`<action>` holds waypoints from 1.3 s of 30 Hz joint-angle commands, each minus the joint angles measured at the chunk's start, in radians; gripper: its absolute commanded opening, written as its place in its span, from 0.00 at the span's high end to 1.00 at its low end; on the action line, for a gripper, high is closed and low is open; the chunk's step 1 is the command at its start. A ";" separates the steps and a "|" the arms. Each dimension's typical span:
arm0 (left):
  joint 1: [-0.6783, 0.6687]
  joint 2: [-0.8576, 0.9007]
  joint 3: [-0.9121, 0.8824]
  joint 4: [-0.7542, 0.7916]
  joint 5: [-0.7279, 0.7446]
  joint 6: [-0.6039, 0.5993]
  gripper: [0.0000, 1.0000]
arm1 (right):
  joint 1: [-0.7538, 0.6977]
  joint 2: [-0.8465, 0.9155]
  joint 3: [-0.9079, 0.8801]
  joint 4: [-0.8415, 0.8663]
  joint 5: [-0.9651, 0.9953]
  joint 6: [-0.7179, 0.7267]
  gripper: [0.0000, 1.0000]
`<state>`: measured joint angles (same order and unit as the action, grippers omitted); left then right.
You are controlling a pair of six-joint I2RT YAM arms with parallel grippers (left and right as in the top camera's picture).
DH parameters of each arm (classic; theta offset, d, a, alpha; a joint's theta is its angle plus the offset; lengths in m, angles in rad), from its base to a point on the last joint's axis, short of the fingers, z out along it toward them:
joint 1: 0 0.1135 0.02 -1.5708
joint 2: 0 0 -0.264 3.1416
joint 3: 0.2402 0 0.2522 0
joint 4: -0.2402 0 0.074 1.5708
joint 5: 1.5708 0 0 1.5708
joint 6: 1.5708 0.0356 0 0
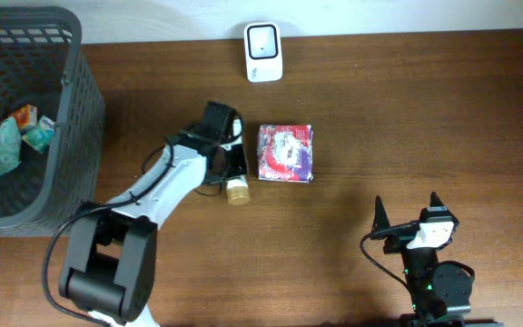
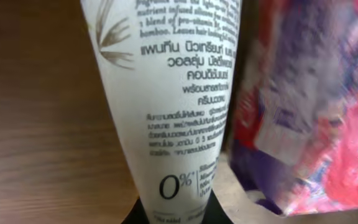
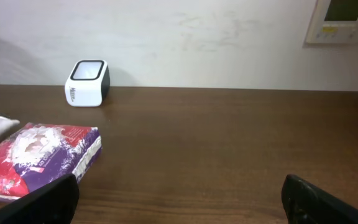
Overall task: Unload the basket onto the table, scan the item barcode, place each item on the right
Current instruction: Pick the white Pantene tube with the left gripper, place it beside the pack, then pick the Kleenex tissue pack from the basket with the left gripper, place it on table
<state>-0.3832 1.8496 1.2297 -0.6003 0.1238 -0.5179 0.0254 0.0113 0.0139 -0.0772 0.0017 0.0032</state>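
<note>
While its jaws are clamped on a white printed tube (image 2: pixel 174 99), the left gripper (image 1: pixel 231 165) sits low over the desk (image 1: pixel 407 118), the tube's tan cap showing just past it. A red and purple packet (image 1: pixel 285 153) lies just beside the tube. The white scanner (image 1: pixel 263 52) stands well apart at the far edge. The right gripper (image 1: pixel 408 218) hangs with jaws wide apart, holding nothing.

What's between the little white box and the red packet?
Nothing, just bare table between the white box and the packet, seen plainly in the overhead view.
</note>
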 commanded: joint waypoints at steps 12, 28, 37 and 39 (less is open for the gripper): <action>0.055 -0.319 0.313 -0.146 0.006 0.221 0.18 | -0.007 -0.005 -0.008 -0.002 0.006 0.000 0.01; 0.895 -0.071 0.417 -0.137 -0.211 0.694 0.08 | -0.007 -0.005 -0.008 -0.002 0.006 0.000 0.01; 0.886 0.171 0.407 -0.134 -0.138 1.119 0.06 | -0.007 -0.005 -0.008 -0.002 0.006 0.001 0.01; 0.864 0.208 0.407 -0.091 -0.140 1.173 0.09 | -0.007 -0.005 -0.008 -0.002 0.006 0.000 0.01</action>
<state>0.5056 2.0148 1.6455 -0.7311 -0.0444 0.5182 0.0254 0.0120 0.0139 -0.0772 0.0017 0.0032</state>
